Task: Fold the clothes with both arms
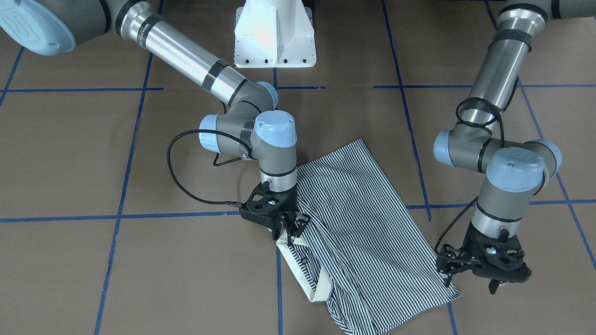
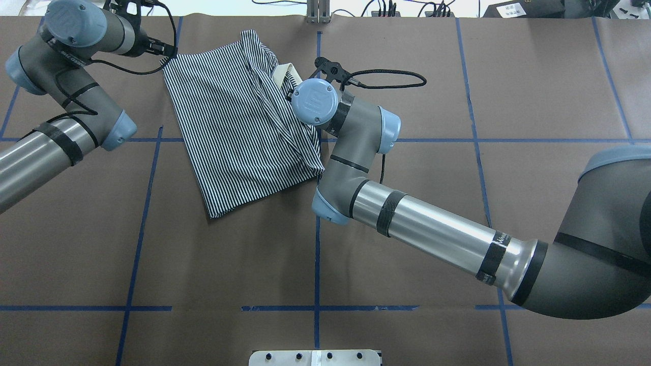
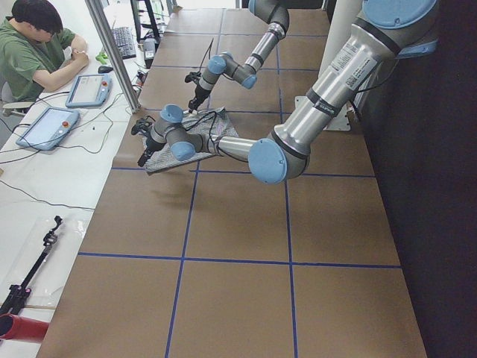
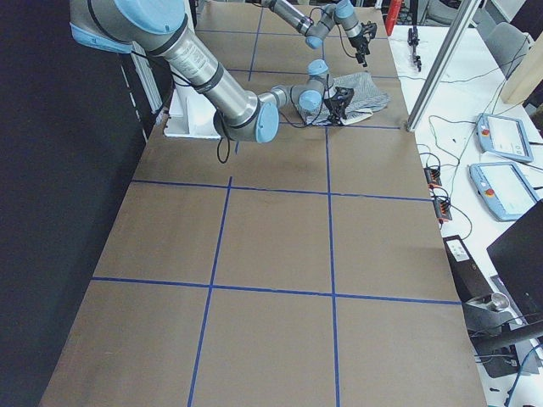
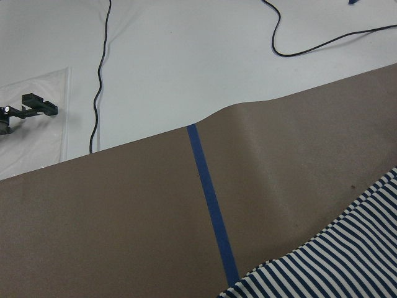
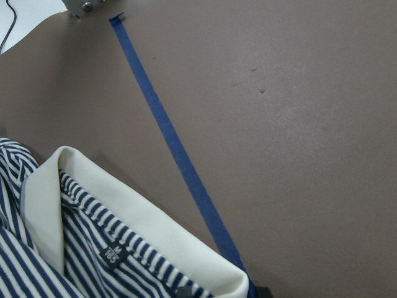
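The striped polo shirt (image 1: 368,218) lies partly folded on the brown table, its cream collar (image 1: 307,279) toward the operators' side. It also shows in the overhead view (image 2: 239,132). My right gripper (image 1: 291,232) stands over the collar end and is still half open, closing on the shirt there. In the right wrist view the collar (image 6: 155,236) lies right at the frame's bottom edge. My left gripper (image 1: 470,281) hovers beside the shirt's far corner (image 1: 454,291) with its jaws apart and empty. The left wrist view shows only a striped edge (image 5: 335,267) and no fingers.
The white pedestal base (image 1: 274,37) stands behind the shirt. Blue tape lines (image 2: 318,244) grid the table. The table's far edge (image 5: 260,102) is close to the left gripper, with cables beyond. An operator (image 3: 37,52) sits at the side bench with tablets.
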`<control>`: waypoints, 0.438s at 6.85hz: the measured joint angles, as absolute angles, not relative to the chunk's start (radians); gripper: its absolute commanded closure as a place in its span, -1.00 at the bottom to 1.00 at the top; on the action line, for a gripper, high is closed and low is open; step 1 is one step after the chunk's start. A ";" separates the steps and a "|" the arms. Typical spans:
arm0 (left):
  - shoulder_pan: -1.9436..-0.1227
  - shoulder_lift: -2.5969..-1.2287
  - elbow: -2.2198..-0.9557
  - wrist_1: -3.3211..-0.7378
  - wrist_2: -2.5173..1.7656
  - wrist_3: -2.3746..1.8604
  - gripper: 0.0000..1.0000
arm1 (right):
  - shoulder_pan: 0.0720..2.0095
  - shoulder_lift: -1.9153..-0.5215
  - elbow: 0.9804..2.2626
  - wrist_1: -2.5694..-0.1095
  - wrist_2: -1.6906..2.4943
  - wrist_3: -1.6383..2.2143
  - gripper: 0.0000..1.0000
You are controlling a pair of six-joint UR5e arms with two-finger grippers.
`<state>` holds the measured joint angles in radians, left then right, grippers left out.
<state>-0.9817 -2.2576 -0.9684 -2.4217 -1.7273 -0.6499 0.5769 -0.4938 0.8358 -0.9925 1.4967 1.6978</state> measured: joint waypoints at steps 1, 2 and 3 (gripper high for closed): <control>-0.982 -2.256 -0.971 -2.422 -1.727 -0.651 -1.00 | 0.577 -0.493 0.838 -0.993 1.501 1.696 1.00; -0.982 -2.251 -0.982 -2.422 -1.727 -0.652 -1.00 | 0.580 -0.494 0.854 -0.994 1.505 1.695 1.00; -0.982 -2.238 -1.006 -2.422 -1.727 -0.655 -1.00 | 0.583 -0.512 0.896 -0.997 1.508 1.694 1.00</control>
